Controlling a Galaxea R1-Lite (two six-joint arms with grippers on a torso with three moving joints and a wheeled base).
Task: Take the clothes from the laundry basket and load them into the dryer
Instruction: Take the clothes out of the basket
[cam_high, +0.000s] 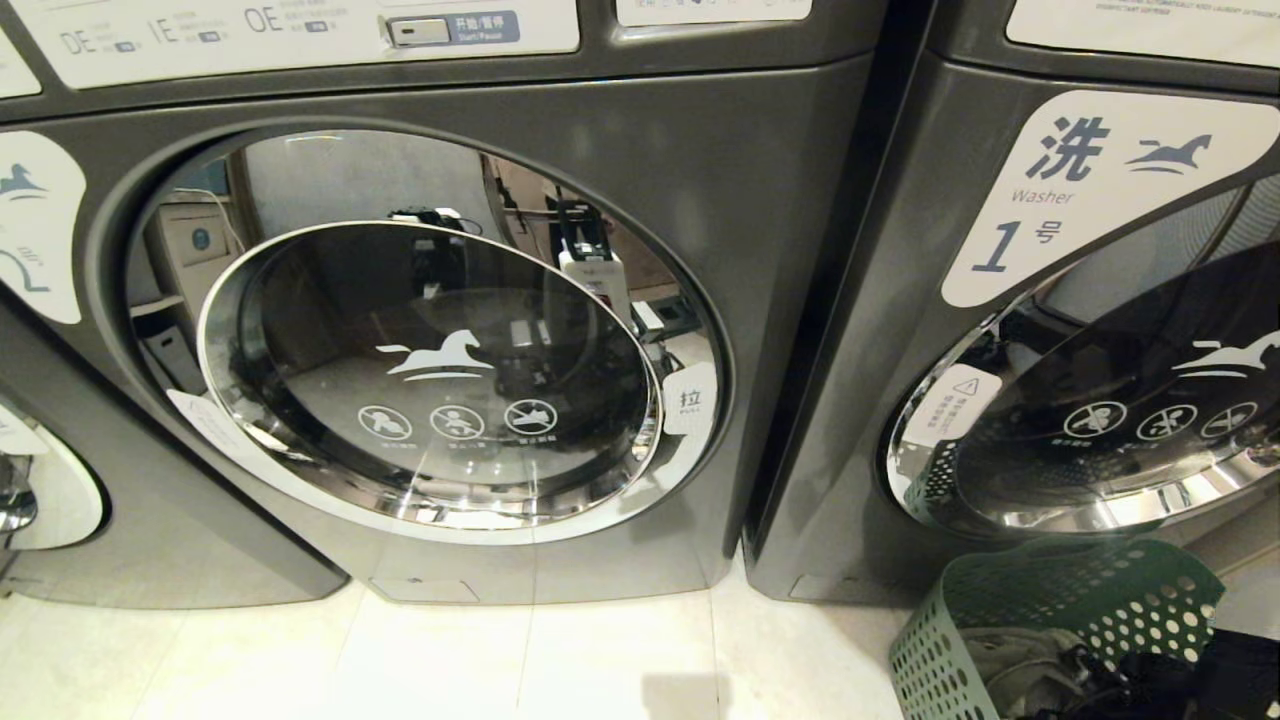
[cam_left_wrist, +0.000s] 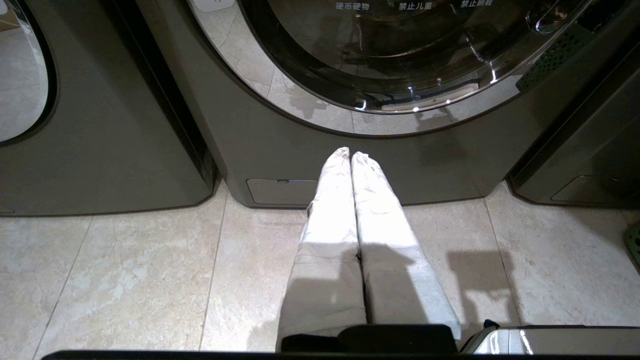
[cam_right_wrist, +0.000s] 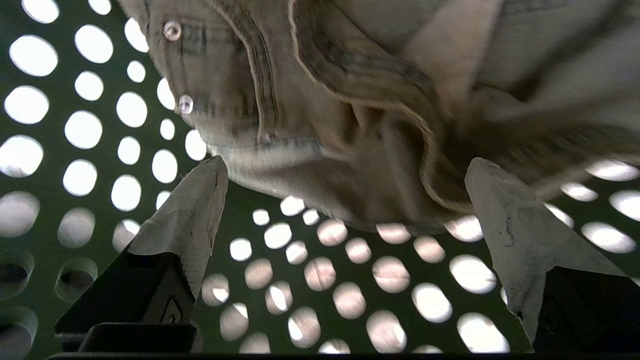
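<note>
**Down in the basket, reaching for the first garment**

Inside the green laundry basket, at four o'clock from the dryer door, the right gripper hangs with fingers spread wide, the crumpled tan shirt just beyond them and not held. The door looks closed. Next, I reckon: push in, pinch cloth, lift. The left gripper, fingers together, points at the dryer's base.
</note>
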